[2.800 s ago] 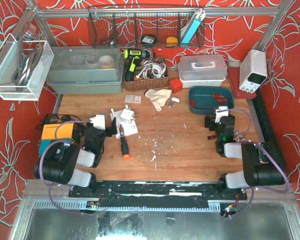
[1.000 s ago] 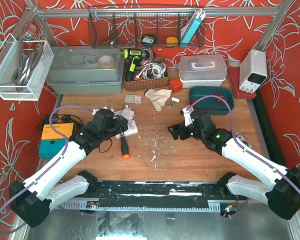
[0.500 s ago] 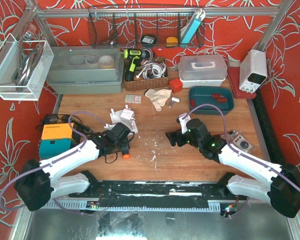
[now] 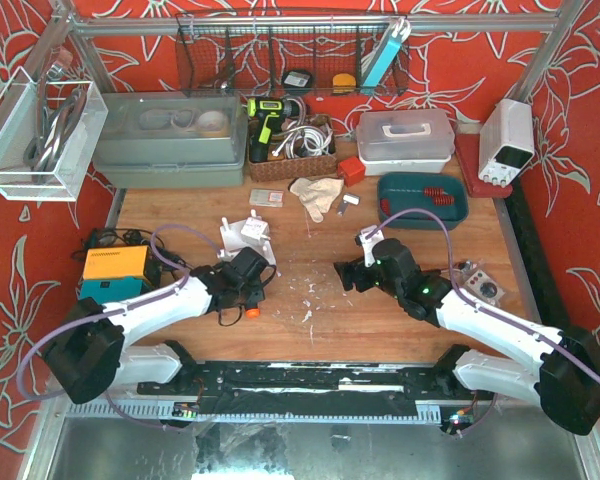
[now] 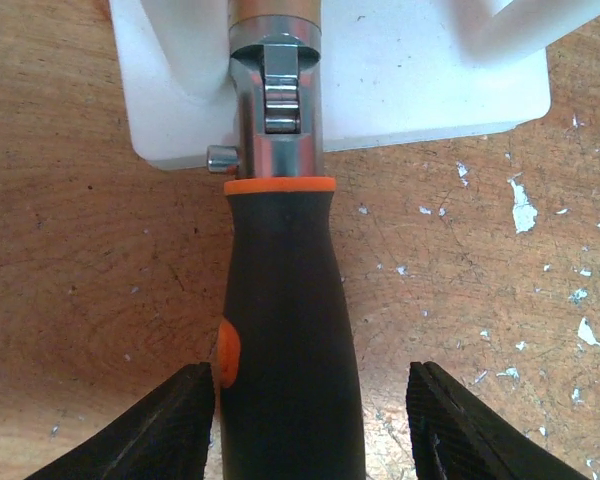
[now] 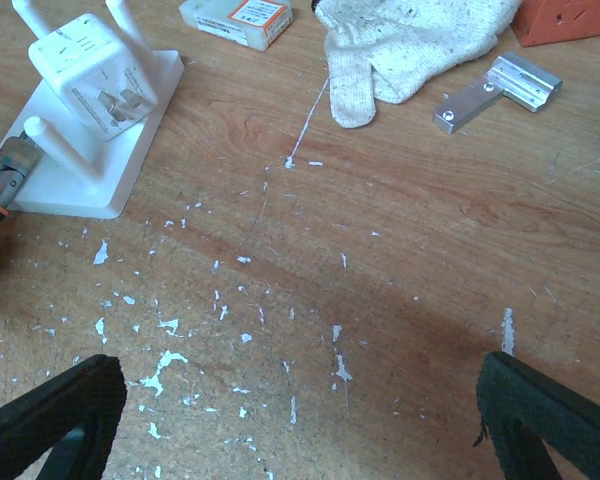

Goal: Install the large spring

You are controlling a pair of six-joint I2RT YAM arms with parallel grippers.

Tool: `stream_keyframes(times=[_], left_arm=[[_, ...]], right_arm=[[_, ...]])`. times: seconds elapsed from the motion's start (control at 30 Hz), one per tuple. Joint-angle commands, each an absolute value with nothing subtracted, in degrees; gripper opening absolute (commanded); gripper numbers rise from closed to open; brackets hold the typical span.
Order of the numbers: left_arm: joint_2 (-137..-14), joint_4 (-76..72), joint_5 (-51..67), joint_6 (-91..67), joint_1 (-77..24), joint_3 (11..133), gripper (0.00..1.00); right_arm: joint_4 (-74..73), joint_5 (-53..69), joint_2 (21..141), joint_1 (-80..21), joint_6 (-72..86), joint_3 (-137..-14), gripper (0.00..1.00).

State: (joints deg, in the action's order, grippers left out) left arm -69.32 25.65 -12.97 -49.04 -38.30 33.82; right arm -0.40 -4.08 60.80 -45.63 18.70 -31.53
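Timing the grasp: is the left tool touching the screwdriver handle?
Cannot tell. Left wrist view: bare wood separates the screwdriver handle from one finger of the left tool, but the other finger meets its edge without visible gap.

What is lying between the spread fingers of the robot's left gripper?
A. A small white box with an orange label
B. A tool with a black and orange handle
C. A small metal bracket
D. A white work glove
B: the left wrist view shows the left gripper open, with the black and orange tool handle lying between its fingers on the wooden table.
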Motion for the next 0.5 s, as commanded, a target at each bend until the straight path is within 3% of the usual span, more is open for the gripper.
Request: stream_keyframes(times=[0.0, 0.37, 0.47], left_arm=[[-71.39, 23.72, -14.01, -48.46, -38.58, 33.40, 0.56], [-76.85, 22.17, -14.15, -48.65, -38.58, 33.32, 0.53], [-77.78, 22.45, -14.76, -48.99, -38.58, 33.20, 0.48]], right_arm=[[0.10, -5.72, 60.95, -45.85, 18.19, -31.05, 0.96], [0.00, -6.53, 60.87, -45.80, 18.18, -31.02, 0.96], [0.00, -6.68, 61.17, -45.88, 18.28, -31.07, 0.96]])
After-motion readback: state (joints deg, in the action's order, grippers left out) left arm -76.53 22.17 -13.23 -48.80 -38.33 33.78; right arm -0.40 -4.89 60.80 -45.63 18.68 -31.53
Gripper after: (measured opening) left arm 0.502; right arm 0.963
